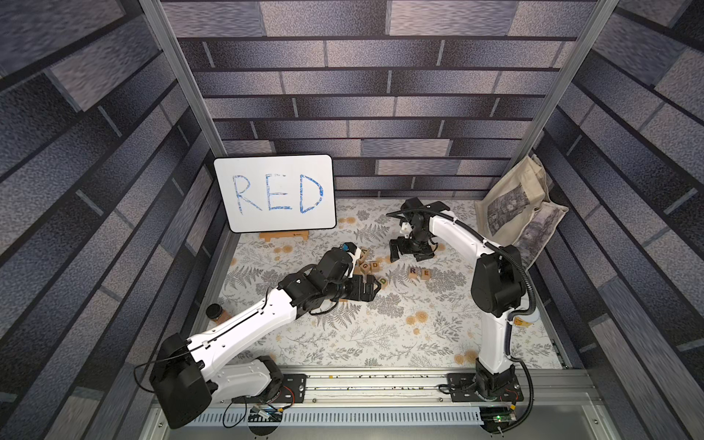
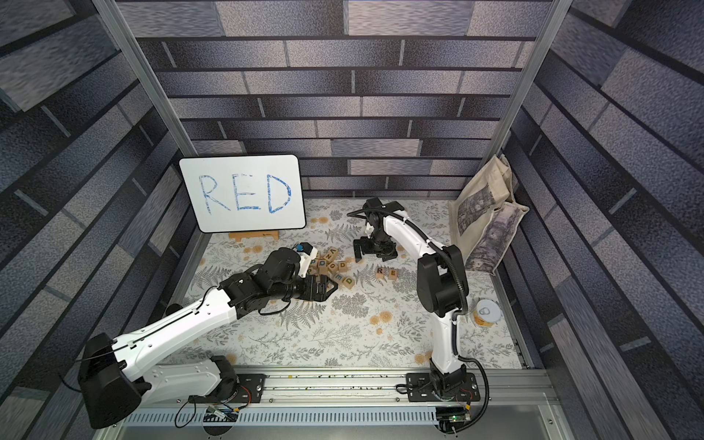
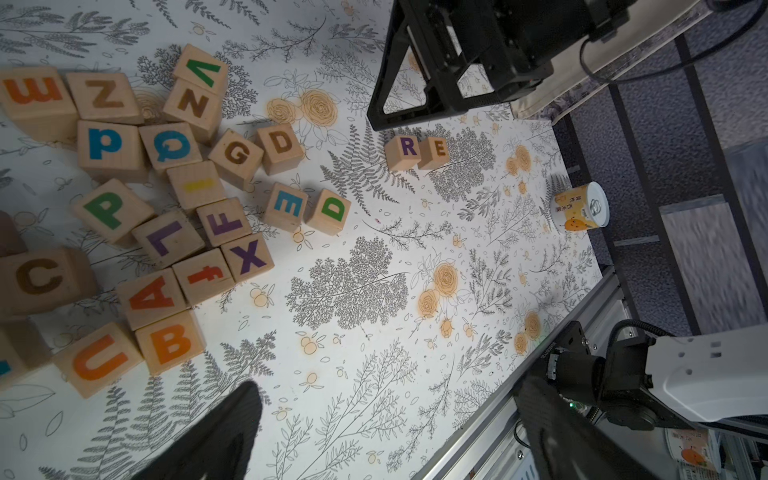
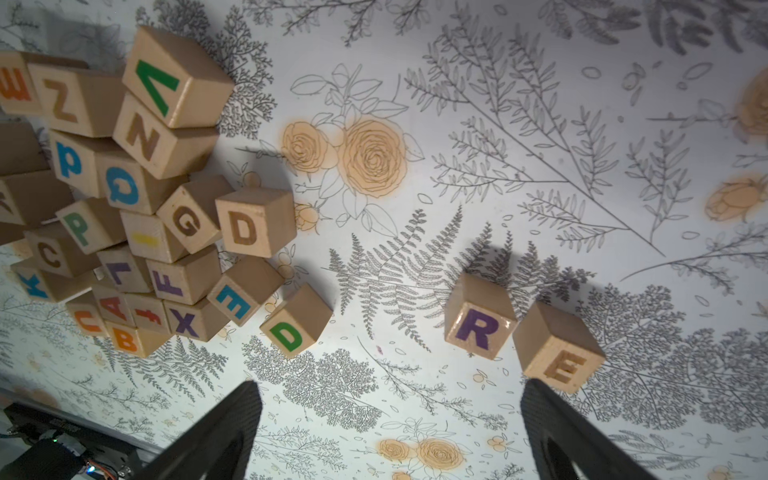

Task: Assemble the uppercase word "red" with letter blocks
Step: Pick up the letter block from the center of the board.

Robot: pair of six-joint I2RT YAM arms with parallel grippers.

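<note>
Your left tool (image 1: 375, 289) and right tool (image 4: 390, 415) gape empty; straddle the green D block (image 4: 291, 328) squarely, then seat it flush beside the E block (image 4: 561, 357).

You are looking into a robotics lab test cell, not a lived-in room: the walls (image 1: 381, 76) are flat panels printed with a grey brick pattern, set between bare aluminium posts (image 1: 182, 76), and the worktop (image 1: 343, 343) wears a printed floral sheet. Along its 6 o'clock edge an aluminium rail (image 1: 377, 384) carries the bolted bases of the left arm (image 1: 244, 324) and the right arm (image 1: 491, 343), with a slotted cable duct (image 1: 343, 418) and a small circuit board (image 1: 497, 418) showing a green light just beyond it. A whiteboard (image 1: 274, 192) propped at 11 o'clock and a tote bag (image 1: 522, 205) leaning at 2 o'clock sit there like set dressing.
</note>
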